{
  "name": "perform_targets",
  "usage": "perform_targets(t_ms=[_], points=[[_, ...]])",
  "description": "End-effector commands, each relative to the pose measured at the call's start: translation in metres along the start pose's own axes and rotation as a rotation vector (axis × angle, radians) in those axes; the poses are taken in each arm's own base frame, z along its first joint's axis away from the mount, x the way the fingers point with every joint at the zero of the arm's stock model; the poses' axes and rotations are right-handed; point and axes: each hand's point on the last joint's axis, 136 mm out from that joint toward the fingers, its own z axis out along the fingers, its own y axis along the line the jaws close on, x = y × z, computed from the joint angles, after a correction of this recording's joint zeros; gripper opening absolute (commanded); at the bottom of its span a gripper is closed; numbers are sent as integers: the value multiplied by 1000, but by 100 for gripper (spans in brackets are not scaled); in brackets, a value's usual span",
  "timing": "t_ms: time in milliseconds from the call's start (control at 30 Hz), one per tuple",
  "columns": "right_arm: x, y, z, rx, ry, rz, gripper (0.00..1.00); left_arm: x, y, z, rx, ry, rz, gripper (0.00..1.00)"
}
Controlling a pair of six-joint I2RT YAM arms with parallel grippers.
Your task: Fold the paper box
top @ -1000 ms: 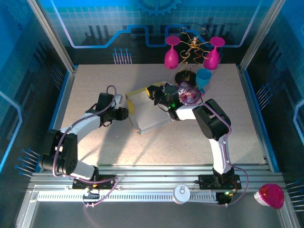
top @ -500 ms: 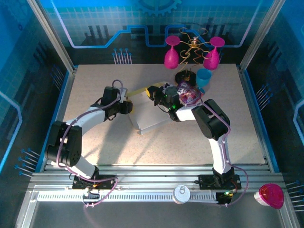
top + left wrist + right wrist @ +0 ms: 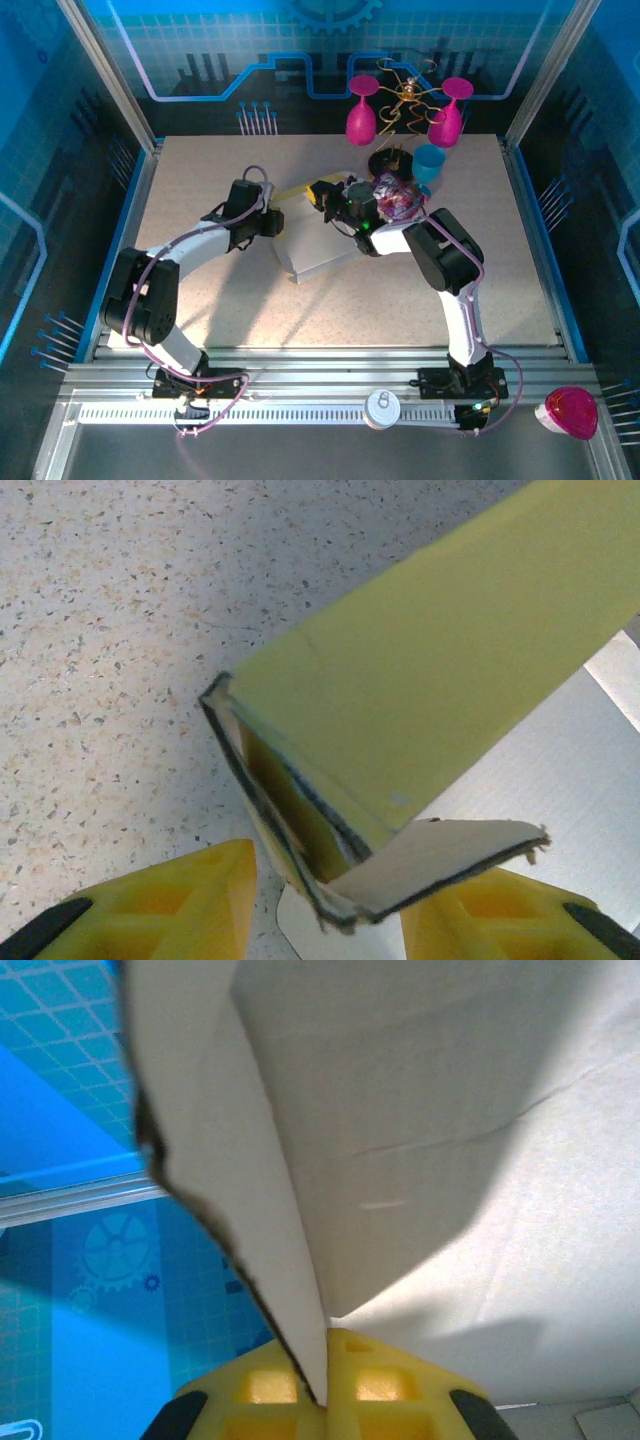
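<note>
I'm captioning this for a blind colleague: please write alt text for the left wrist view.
A corner of the yellow paper box, one pale flap sticking out, sits between the spread yellow fingers of the left claw, over a speckled table.

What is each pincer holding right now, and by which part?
The right pincer pinches the paper box by a thin flap's edge. The left pincer straddles a box corner, open, holding nothing.

The paper box [image 3: 430, 670] is showing matt yellow cardboard outside, paler inside, with rough dark cut edges. The table [image 3: 100, 630] is looking speckled and matt. The fingers [image 3: 180, 905] of the left gripper [image 3: 325, 918] are looking like smooth yellow plastic.
</note>
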Motion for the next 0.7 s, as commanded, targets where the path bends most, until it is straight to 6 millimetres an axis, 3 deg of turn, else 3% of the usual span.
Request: perform_targets(t_ms=[0,233,367,667], points=[[-10,-28,-9,74,-19,28,0,14,4,-3,-54,-7,-68,42],[-4,-46,-21,102,-9,35,0,28,7,-1,-51,-60,-94,43],[-3,-45,-23,94,-10,32,0,30,8,4,-50,-84,-83,43],[-2,-42,-17,93,7,33,0,11,4,5,-28,-176,-61,44]])
